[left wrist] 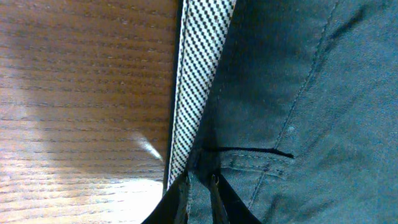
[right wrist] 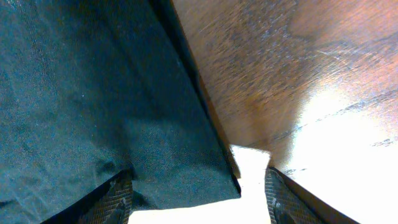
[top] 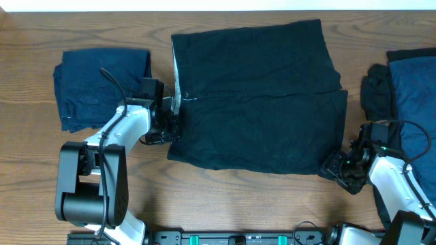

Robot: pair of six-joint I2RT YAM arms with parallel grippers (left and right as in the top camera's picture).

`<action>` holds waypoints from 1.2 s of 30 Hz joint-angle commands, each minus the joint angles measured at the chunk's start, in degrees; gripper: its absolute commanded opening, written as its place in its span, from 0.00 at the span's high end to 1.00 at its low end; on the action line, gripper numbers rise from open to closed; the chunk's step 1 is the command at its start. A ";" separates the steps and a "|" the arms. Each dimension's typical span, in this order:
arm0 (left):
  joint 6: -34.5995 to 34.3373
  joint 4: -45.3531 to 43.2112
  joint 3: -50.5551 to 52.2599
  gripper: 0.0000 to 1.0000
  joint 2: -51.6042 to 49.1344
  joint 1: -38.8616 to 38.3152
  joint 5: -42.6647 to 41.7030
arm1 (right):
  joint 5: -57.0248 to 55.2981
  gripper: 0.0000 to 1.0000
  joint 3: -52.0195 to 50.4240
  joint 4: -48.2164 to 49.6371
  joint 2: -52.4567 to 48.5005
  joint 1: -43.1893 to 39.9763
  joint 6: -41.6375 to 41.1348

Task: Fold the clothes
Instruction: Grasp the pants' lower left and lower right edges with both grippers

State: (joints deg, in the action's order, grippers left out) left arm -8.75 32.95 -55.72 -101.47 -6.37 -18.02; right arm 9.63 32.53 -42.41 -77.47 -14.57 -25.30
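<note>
On the wooden surface [top: 225, 204], left tool [top: 170, 126] slightly open on the black shorts [top: 259, 95] at the waistband [left wrist: 199, 74]; right tool [top: 340, 169] released, hem corner [right wrist: 211, 174] loose between its jaws; a one-sided pull could skew the fold.

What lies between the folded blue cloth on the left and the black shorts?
In the overhead view: a strip of bare table and the left gripper, slightly open at the edge of the shorts.
</note>
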 commanded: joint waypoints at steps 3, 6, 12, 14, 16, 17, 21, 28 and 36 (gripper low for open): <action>0.52 0.17 0.81 0.85 0.79 0.31 0.52 | 1.81 0.37 -2.58 1.38 -0.42 -0.46 -2.01; 0.52 0.17 0.81 0.85 0.79 0.31 0.52 | 1.81 0.45 -3.56 2.82 -0.42 -0.46 -2.12; 0.52 0.20 0.81 0.85 0.79 0.31 0.52 | 1.79 0.84 -3.80 3.21 -0.42 -0.46 -2.08; 0.55 0.20 0.81 0.85 0.79 0.31 0.52 | 1.77 0.86 -3.80 3.19 -0.42 -0.46 -2.05; 0.55 0.20 0.81 0.85 0.79 0.31 0.52 | 1.75 0.86 -3.80 3.19 -0.42 -0.46 -2.03; 0.55 0.20 0.81 0.85 0.79 0.31 0.52 | 1.73 0.88 -3.80 3.21 -0.42 -0.48 -1.88; 0.55 0.20 0.81 0.85 0.79 0.31 0.52 | 0.63 0.99 -3.78 3.54 -0.42 -0.48 -1.84; 0.55 0.20 0.79 0.85 0.81 0.31 0.52 | 0.72 0.99 -3.78 4.96 -0.42 -0.48 -1.84; 0.48 4.26 -0.92 0.59 1.29 0.33 0.74 | 0.74 0.99 -3.78 4.98 -0.42 -0.48 -1.18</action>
State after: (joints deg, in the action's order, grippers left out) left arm -8.64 35.59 -55.75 -101.12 -6.37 -17.85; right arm 11.94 30.57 -38.02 -76.64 -14.83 -26.96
